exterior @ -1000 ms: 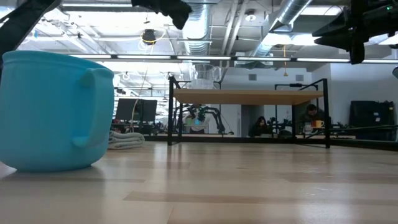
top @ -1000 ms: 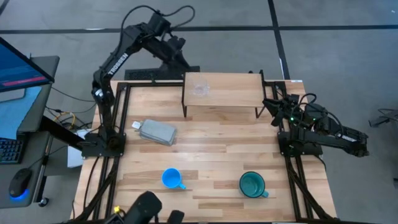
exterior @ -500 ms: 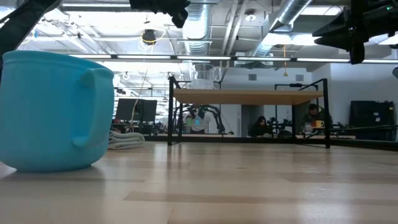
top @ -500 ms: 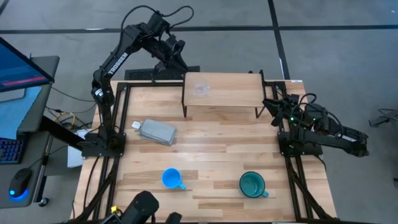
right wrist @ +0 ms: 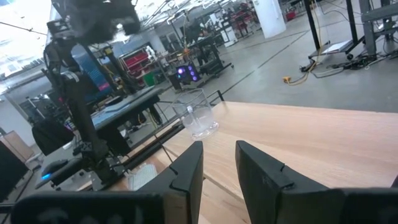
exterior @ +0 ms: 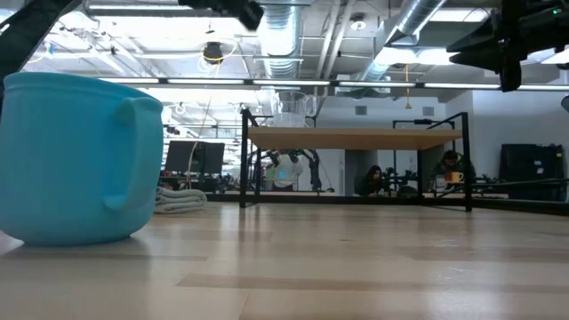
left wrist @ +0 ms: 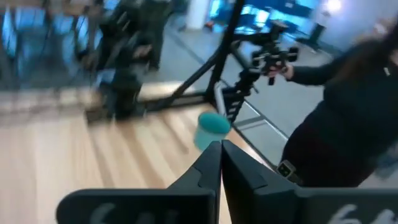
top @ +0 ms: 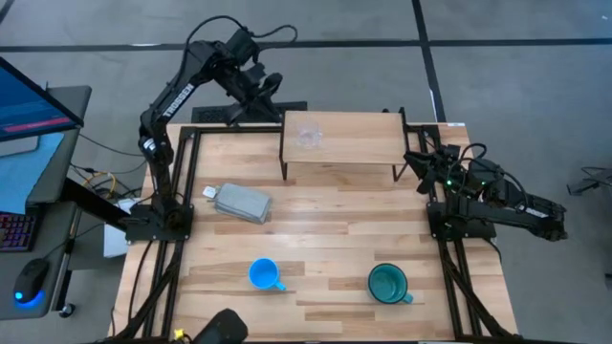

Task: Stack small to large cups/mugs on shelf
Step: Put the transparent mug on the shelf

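The tiny clear glass cup stands upright on the light-wood shelf at the table's far edge; it also shows in the right wrist view and the low view. The blue mug and the larger teal mug stand upright on the tabletop near the front edge. My left gripper is shut and empty, raised beyond the shelf's far left corner. My right gripper is open and empty, by the shelf's right end.
A folded grey cloth lies on the table's left half. The shelf's black legs stand on the planks. A desk with a monitor stands left of the table. A person in dark clothes shows beyond the table in the left wrist view.
My left gripper has drawn a little toward the table's front. The cups have not moved.
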Action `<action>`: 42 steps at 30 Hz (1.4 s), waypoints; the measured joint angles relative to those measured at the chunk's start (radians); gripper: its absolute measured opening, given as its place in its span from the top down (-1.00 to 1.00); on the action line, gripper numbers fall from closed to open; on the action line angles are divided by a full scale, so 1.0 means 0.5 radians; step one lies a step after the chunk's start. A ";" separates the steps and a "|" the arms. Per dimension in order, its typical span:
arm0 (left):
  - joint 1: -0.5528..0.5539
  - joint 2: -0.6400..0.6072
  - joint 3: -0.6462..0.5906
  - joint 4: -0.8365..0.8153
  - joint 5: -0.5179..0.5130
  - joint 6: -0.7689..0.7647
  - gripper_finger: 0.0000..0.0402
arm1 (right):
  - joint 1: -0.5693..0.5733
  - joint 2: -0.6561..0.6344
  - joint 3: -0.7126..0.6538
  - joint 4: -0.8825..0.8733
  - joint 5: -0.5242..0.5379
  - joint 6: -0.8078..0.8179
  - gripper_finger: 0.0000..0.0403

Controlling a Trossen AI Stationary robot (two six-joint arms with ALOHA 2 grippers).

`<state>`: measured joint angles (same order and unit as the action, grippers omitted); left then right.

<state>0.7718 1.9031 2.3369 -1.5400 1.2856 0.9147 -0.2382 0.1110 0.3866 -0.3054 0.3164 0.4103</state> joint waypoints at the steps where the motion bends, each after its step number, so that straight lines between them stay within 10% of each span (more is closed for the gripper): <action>1: -0.013 -0.006 0.001 0.022 0.030 0.048 1.00 | 0.000 0.000 0.000 0.000 0.003 -0.001 0.41; 4: -0.044 0.001 0.001 0.184 -0.102 -0.074 1.00 | 0.001 0.000 0.000 0.000 0.007 -0.031 0.41; 10: -0.142 0.008 -0.002 0.635 -1.064 -0.731 1.00 | 0.001 0.000 0.000 0.001 0.004 -0.033 0.41; 20: -0.202 -0.148 -0.094 0.874 -1.281 -1.050 1.00 | 0.000 0.000 0.000 0.000 -0.001 -0.042 0.41; 33: -0.202 -1.226 -1.899 2.411 -1.696 -1.606 1.00 | 0.000 0.000 0.000 -0.001 -0.002 -0.054 0.41; 42: -0.277 -1.752 -2.695 2.932 -2.026 -1.849 1.00 | 0.005 0.064 0.000 0.022 -0.009 -0.041 0.41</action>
<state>0.6334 1.0272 0.9896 -0.0742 0.2727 -0.0101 -0.2359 0.1429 0.3866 -0.2944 0.3121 0.3897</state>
